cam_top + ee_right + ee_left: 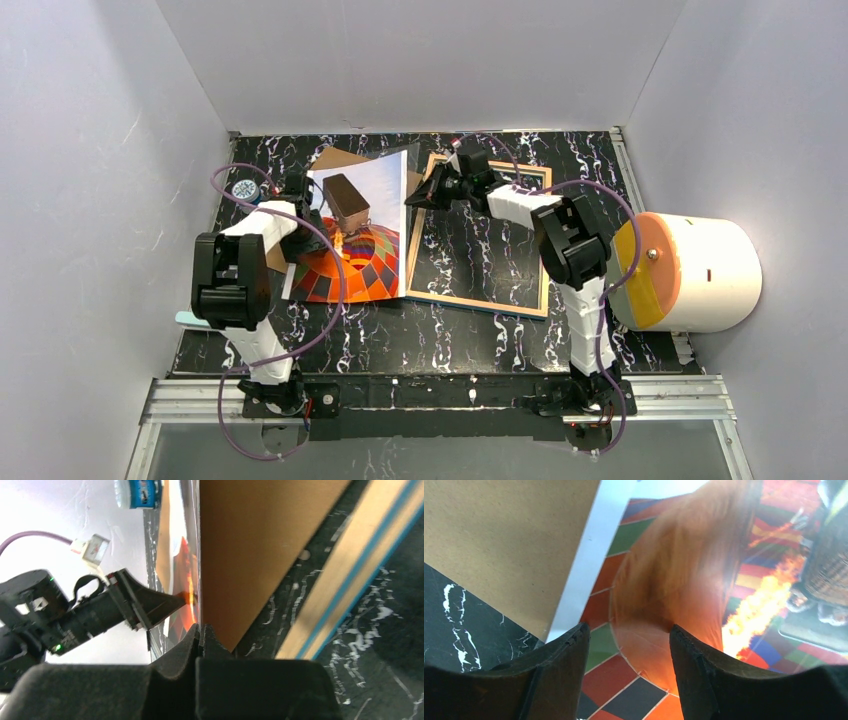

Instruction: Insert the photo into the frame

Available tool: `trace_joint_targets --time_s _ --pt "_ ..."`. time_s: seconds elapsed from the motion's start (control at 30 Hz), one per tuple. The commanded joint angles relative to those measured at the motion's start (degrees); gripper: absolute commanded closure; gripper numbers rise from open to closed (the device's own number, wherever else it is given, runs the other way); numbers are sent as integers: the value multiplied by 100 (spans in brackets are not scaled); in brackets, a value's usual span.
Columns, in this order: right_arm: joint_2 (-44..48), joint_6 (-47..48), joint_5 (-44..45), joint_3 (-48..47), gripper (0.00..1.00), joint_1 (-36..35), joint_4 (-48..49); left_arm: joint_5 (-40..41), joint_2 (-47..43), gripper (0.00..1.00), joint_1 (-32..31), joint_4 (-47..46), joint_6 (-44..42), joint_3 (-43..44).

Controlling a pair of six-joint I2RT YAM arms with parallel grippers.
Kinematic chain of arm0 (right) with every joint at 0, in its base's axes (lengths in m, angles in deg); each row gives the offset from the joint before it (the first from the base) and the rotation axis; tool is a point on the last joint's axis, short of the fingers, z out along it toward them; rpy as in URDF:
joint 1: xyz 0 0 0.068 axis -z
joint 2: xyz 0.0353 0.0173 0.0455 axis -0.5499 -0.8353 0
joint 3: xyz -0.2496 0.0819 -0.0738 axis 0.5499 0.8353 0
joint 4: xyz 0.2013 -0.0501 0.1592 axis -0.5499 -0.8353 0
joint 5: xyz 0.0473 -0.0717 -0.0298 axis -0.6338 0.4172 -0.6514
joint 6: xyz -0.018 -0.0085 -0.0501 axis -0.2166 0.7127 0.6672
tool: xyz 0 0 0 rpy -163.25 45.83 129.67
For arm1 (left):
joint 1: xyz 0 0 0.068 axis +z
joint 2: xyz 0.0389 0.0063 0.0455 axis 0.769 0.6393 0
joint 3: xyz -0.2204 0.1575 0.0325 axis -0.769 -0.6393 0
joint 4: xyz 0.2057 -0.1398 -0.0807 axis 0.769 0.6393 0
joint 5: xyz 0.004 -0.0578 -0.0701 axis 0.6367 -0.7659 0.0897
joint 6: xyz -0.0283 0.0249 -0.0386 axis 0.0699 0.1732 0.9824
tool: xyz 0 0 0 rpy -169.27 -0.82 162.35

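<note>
- Right gripper [420, 193]: clenched on the right edge of the photo [362, 255], holding that edge up off the table [400, 335].
- Left gripper [628, 630]: released, jaws spread over the print's left part, not gripping.
- Photo: outside the frame [480, 305], just left of it, tilted, over the brown backing board [337, 159].
- Frame: flat on the table, wood side up. Only the marble pattern shows through the pane.
</note>
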Motion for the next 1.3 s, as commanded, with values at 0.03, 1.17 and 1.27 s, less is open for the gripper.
trace_joint_targets --time_s 0.03,1.17,1.27 --pt "675 514 -162 -479 96 49 -346 258 340 42 145 397 2 81" --pt "131 104 -694 -440 83 -92 611 -446 271 42 188 296 22 -66" --pt "236 107 -677 -344 70 -100 670 -433 267 42 187 302 23 -77"
